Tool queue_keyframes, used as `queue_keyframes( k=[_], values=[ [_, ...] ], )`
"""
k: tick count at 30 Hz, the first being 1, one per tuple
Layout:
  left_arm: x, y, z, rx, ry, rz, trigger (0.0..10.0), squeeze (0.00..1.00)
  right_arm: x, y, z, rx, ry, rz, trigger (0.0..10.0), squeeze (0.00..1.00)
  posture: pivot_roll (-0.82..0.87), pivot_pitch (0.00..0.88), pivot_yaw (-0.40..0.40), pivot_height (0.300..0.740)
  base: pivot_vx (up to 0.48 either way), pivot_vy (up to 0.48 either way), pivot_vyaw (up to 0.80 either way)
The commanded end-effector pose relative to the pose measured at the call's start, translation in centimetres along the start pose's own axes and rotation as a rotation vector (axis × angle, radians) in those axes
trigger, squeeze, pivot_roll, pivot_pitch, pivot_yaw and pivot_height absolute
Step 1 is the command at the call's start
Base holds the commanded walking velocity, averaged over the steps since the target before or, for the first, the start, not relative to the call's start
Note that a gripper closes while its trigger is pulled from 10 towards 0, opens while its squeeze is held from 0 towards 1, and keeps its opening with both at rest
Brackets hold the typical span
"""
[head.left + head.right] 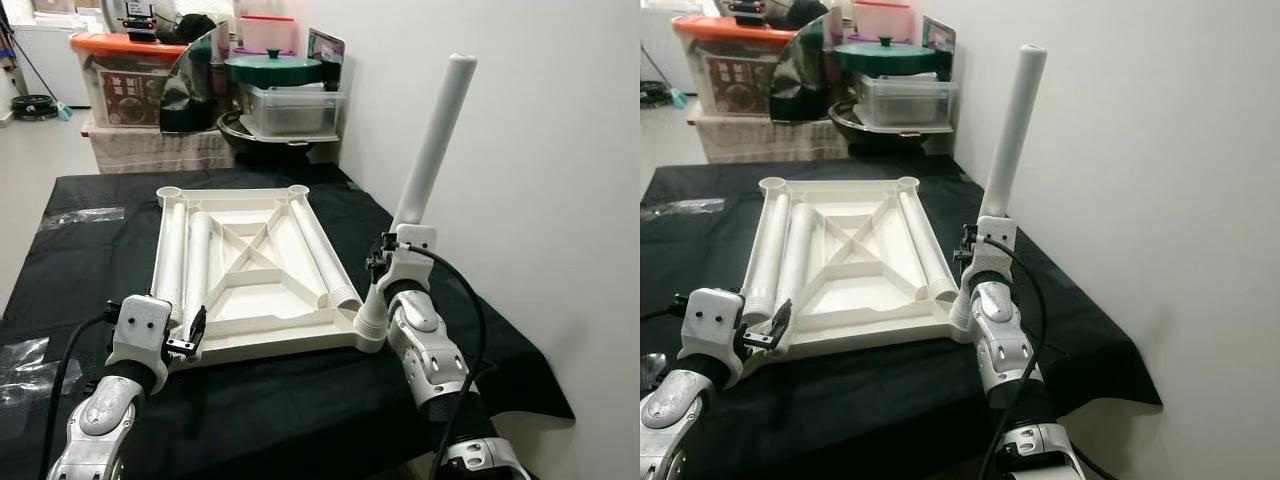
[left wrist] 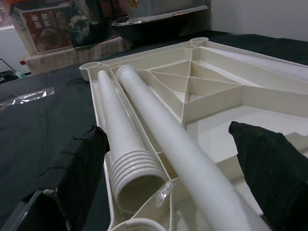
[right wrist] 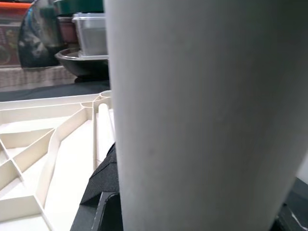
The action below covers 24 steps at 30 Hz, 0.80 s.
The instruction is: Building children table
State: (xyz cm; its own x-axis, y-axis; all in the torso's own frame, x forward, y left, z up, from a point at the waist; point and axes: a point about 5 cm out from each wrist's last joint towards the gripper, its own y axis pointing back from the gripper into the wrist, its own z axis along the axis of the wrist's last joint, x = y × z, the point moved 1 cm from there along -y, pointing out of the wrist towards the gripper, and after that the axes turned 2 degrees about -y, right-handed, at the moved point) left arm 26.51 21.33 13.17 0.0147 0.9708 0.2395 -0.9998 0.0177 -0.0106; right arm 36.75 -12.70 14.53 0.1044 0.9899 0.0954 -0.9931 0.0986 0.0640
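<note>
A white children's table top (image 1: 262, 300) lies upside down on a black-covered table (image 1: 300, 400). Two white legs (image 1: 172, 250) (image 1: 198, 262) lie side by side inside its left part, and a third leg (image 1: 325, 255) lies along its right rim. A fourth leg (image 1: 432, 150) stands upright, leaning slightly right, in the near right corner socket (image 1: 368, 330). My right gripper (image 1: 383, 258) is shut on this leg low down. At the near left corner my left gripper (image 1: 193, 333) is open; in the left wrist view its fingers (image 2: 82, 163) flank the two lying legs (image 2: 139, 173).
A white wall rises close on the right. Behind the table stand a storage box with an orange lid (image 1: 125, 80), a green-lidded pot (image 1: 272, 68) and clear tubs (image 1: 292, 108). Clear plastic wrap (image 1: 80, 216) lies on the cloth at the left.
</note>
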Motion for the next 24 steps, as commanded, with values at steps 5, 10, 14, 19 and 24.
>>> queue_keyframes(
  k=[5, 10, 14, 19, 24],
  values=[
    [0.2, -0.2, 0.1, -0.005, -0.010, -0.001, 10.0, 0.00, -2.8, 0.8, -5.0, 0.222, 0.024, -0.146, 10.0, 0.00, 0.09, 0.000, -0.089, 0.740, 0.000, 0.000, 0.00],
    [0.1, -0.2, 0.1, -0.006, -0.008, -0.005, 10.0, 0.00, -2.3, 0.9, -5.2, 0.239, 0.013, -0.140, 10.0, 0.00, 0.09, 0.000, -0.088, 0.740, 0.000, 0.000, 0.00],
    [0.1, -0.2, 0.1, -0.005, -0.009, -0.005, 10.0, 0.00, -2.0, 1.0, -5.5, 0.263, 0.008, -0.144, 10.0, 0.00, 0.09, 0.000, -0.088, 0.740, 0.000, 0.000, 0.00],
    [0.1, -0.2, 0.0, -0.002, -0.009, -0.005, 10.0, 0.00, -1.8, 0.8, -5.2, 0.268, 0.012, -0.148, 10.0, 0.00, 0.09, 0.000, -0.088, 0.740, 0.000, 0.000, 0.00],
    [-0.1, -0.2, 0.0, -0.001, -0.008, -0.008, 10.0, 0.00, -1.7, 0.7, -4.9, 0.268, -0.004, -0.153, 10.0, 0.00, 0.09, 0.000, -0.087, 0.740, 0.000, 0.000, 0.00]
  ],
)
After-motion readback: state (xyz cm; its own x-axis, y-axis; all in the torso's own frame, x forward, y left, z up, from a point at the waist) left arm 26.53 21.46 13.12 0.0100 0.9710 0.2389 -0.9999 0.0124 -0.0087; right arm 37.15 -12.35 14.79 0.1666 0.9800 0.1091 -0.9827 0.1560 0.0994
